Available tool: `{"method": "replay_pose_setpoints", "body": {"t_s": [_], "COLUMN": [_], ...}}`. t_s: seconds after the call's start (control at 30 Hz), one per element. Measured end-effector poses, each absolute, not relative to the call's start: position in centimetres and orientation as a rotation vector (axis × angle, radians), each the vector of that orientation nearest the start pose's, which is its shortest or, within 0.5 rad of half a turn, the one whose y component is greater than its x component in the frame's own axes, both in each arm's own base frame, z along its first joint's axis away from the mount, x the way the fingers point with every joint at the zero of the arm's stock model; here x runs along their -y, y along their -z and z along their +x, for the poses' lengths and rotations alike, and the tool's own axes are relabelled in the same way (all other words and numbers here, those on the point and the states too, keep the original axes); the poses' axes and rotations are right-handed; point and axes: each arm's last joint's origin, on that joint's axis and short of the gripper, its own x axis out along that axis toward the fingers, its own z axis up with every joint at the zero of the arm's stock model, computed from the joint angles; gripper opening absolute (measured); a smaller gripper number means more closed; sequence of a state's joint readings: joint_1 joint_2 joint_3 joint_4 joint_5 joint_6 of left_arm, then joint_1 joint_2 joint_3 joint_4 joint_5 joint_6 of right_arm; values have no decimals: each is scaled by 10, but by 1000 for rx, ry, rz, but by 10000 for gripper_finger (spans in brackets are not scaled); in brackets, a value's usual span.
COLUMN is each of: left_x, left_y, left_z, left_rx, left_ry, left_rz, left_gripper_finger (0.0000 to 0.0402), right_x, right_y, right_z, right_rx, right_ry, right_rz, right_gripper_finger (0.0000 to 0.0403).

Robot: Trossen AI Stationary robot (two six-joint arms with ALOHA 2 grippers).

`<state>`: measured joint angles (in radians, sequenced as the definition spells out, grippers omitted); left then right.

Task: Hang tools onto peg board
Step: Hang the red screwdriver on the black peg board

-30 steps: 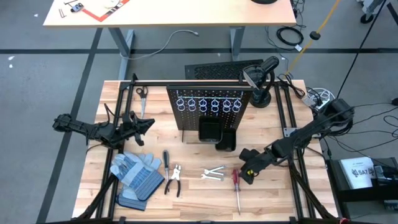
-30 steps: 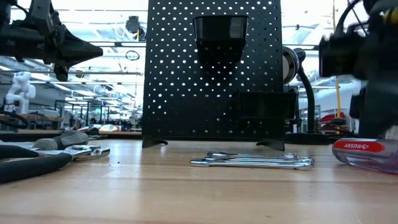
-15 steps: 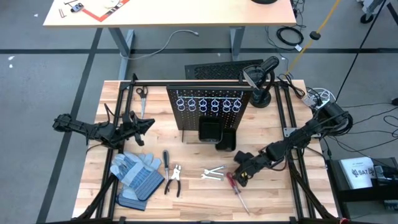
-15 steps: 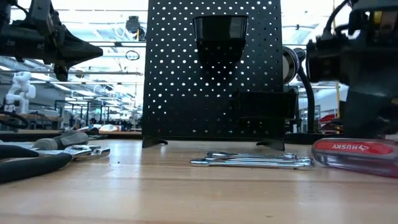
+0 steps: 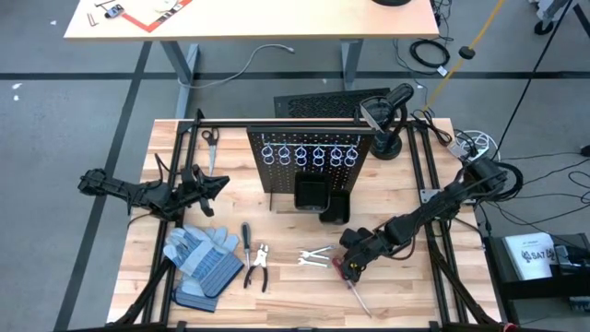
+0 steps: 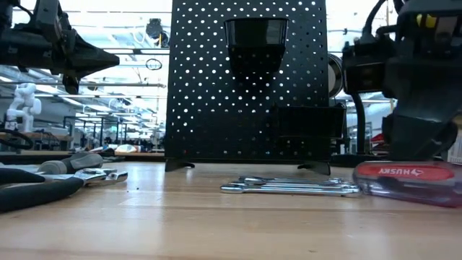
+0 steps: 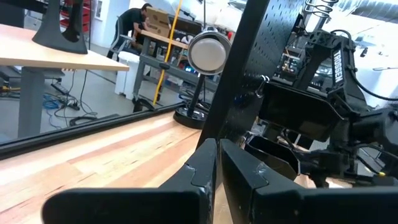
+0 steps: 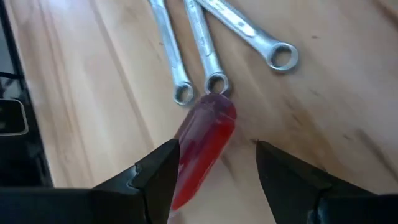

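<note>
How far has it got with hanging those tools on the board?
Nothing looks hung yet: the peg board rings show empty. In hand: the open right gripper straddles the red-handled screwdriver on the table, not yet gripping. Left to do: wrenches, pliers and the dark-handled screwdriver. The left gripper waits shut.

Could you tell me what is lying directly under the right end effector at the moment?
The red-handled screwdriver lies on the wooden table between the open right end effector fingers; part of its handle is hidden behind one finger.
</note>
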<state>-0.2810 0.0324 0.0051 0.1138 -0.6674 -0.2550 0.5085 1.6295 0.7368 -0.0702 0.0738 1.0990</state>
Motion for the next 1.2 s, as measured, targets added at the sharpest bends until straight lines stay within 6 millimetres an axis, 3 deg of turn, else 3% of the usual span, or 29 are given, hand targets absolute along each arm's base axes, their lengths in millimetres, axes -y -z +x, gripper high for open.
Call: {"method": "replay_pose_setpoints", "body": {"t_s": [0.23,0.47,0.67,0.9,1.2], "left_x": [9,9,9,9,9], "left_y": [-173,-173,-173,-174,-174], "left_z": [94,94,94,94,94], "left_rx": [127,126,127,133,134], "left_ry": [-375,-375,-375,-374,-374], "left_rz": [-292,-291,-292,-296,-297], "left_gripper_finger": [31,31,31,31,31], "right_x": [-144,-141,-139,-132,-119], "right_y": [-126,-127,-128,-145,-182], "right_z": [264,255,249,239,205], "right_rx": [-1106,-1155,-1197,-1204,-1266], "right_ry": [194,264,212,91,215], "right_rz": [628,563,423,234,310], "right_gripper_finger": [208,208,208,208,208]}}
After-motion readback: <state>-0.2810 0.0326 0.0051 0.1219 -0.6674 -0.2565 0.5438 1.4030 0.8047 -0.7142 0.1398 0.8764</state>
